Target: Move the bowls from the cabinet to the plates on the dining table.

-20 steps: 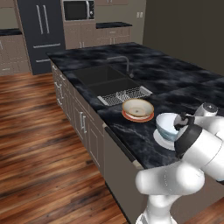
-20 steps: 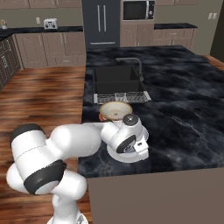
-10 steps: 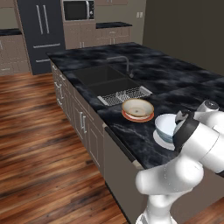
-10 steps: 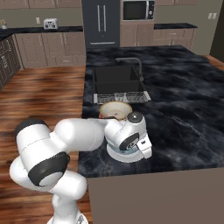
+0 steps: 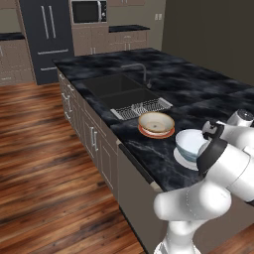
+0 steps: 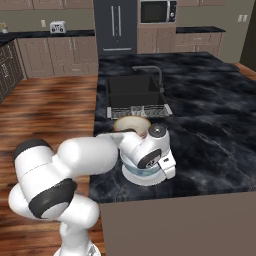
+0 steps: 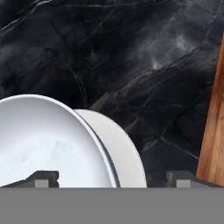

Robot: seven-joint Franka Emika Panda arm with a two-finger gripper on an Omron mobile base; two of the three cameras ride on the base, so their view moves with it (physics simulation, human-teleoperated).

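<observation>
1. Jaws have spread since the earlier frame; gripper [image 7: 111, 178] now released, tips straddling the rim of the white bowl [image 5: 190, 144].
2. Left: cream bowl [image 5: 156, 122] sits on orange plate [image 5: 156, 133], by the sink [image 5: 121, 93].
3. Right: white bowl rests on white plate [image 7: 120, 146], near dining table [image 5: 163, 158] edge.
4. Next, imo: lift straight up, no sideways drag, so fingers clear the rim w/o tipping it.
</observation>
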